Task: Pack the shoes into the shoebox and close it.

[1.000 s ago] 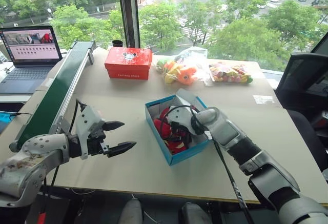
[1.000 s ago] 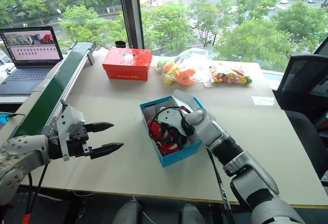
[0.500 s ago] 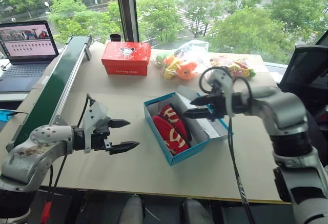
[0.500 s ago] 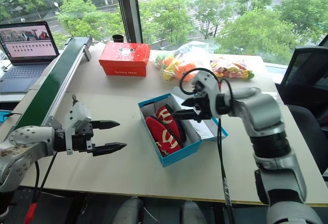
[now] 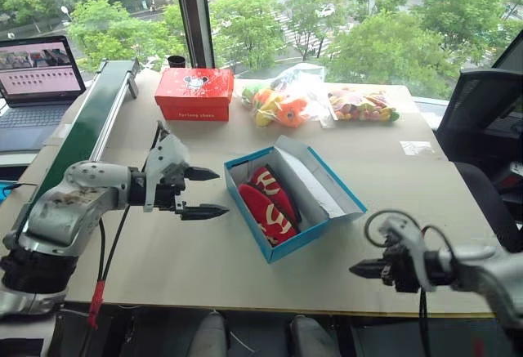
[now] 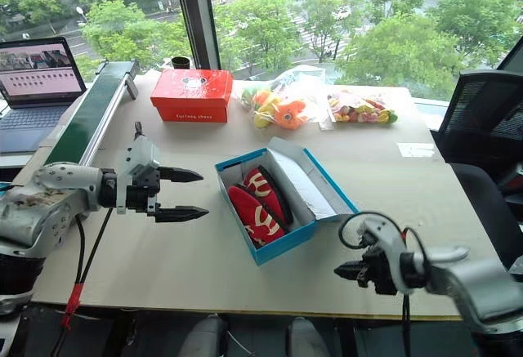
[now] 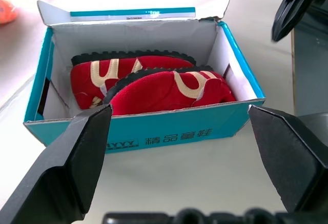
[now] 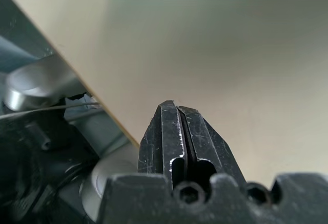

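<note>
We found the shoebox [image 5: 288, 189] near the middle of the table [image 5: 204, 267], with our left gripper [image 5: 204, 192] just to its left, apart from it, fingers spread wide and pointing at the box's left wall. Our right gripper [image 5: 359, 269] hung at the near edge of the table, to the right of the box and nearer than it, well apart, its two black fingers pressed together on nothing.

The box was bright blue outside and pale grey-white inside, with dark lettering on its long side. Its lid [image 5: 315, 179] stood open, leaning out toward the right. Both shoes [image 7: 148, 83] lay inside, side by side along the box's length, red fabric with gold patterning and dark trim.

Farther off we saw a red box [image 5: 194, 94] and two clear bags of toys [image 5: 282, 100] at the far side of the table.
</note>
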You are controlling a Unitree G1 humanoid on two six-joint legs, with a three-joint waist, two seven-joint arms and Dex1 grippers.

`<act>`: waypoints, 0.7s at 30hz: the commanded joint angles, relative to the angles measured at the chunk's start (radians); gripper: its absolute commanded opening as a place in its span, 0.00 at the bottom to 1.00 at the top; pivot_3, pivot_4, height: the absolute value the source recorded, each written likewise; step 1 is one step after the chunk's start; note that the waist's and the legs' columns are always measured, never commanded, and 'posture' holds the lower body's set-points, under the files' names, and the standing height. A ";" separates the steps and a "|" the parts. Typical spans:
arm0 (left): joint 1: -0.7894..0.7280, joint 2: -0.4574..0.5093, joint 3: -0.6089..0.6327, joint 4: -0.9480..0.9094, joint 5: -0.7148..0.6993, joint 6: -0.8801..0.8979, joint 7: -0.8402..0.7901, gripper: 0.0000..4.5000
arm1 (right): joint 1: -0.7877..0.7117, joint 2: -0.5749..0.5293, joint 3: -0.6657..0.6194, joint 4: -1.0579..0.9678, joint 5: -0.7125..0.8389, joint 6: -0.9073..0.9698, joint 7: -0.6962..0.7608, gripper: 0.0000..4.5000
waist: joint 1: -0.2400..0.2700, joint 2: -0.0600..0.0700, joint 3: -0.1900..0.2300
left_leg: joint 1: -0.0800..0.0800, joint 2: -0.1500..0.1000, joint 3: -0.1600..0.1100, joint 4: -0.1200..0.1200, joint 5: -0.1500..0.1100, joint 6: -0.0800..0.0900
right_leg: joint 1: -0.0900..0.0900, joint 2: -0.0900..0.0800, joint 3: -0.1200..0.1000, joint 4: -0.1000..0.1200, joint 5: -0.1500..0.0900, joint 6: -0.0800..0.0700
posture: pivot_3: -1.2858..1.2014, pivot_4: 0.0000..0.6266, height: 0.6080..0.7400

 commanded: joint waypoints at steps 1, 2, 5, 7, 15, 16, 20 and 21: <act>-0.038 0.004 -0.002 0.006 0.018 -0.025 -0.029 1.00 | -0.066 0.123 -0.022 0.141 0.001 -0.130 -0.063 0.01 | -0.008 0.003 0.002 | 0.000 0.000 0.000 0.000 0.000 0.000 | 0.000 0.000 0.000 0.000 0.000 0.000 | 0.52 0.24 0.99; -0.040 0.005 0.002 0.006 0.018 -0.022 -0.032 1.00 | -0.084 0.156 -0.036 0.188 0.003 -0.157 -0.075 0.01 | -0.011 0.003 0.002 | 0.000 -0.001 0.001 0.000 0.000 0.000 | 0.000 -0.001 0.001 0.000 0.000 0.001 | 0.52 0.24 0.99; -0.042 0.011 0.013 -0.002 0.020 -0.009 -0.036 1.00 | -0.148 0.230 -0.072 0.381 -0.040 -0.278 -0.151 0.01 | -0.013 0.003 0.002 | 0.000 0.000 0.000 -0.002 0.000 0.000 | 0.000 0.000 0.001 0.000 0.000 0.000 | 0.52 0.24 0.99; -0.036 0.017 0.018 -0.014 0.016 0.003 -0.037 1.00 | -0.181 0.251 -0.090 0.465 -0.053 -0.326 -0.173 0.01 | -0.011 0.003 0.002 | 0.000 0.000 0.000 -0.002 0.000 0.000 | 0.000 0.000 0.000 0.000 0.000 0.000 | 0.52 0.24 0.99; -0.029 0.027 0.033 -0.061 -0.002 0.041 -0.019 1.00 | -0.436 0.349 -0.423 0.955 0.097 -0.590 -0.312 0.01 | -0.005 0.000 0.001 | 0.003 -0.001 0.001 0.001 0.002 0.002 | 0.004 -0.001 0.001 0.000 0.004 0.002 | 0.52 0.24 0.99; -0.027 0.028 0.035 -0.066 -0.003 0.044 -0.018 1.00 | -0.451 0.346 -0.442 0.977 0.113 -0.589 -0.304 0.01 | -0.004 0.000 0.001 | 0.003 -0.001 0.000 0.001 0.002 0.002 | 0.004 -0.001 0.000 0.000 0.004 0.002 | 0.52 0.24 0.99; -0.024 0.024 0.038 -0.067 0.005 0.046 -0.018 1.00 | -0.453 0.353 -0.449 0.819 0.229 -0.491 -0.197 0.01 | -0.006 0.000 0.001 | 0.003 -0.001 0.001 -0.001 0.002 0.002 | 0.004 -0.001 0.001 -0.001 0.005 -0.001 | 0.52 0.24 0.99; -0.025 0.023 0.038 -0.063 0.007 0.045 -0.018 1.00 | -0.439 0.355 -0.437 0.732 0.269 -0.455 -0.163 0.01 | -0.007 0.001 0.002 | 0.002 -0.001 0.001 -0.001 0.002 0.002 | 0.003 -0.001 0.001 -0.001 0.005 -0.001 | 0.52 0.24 0.99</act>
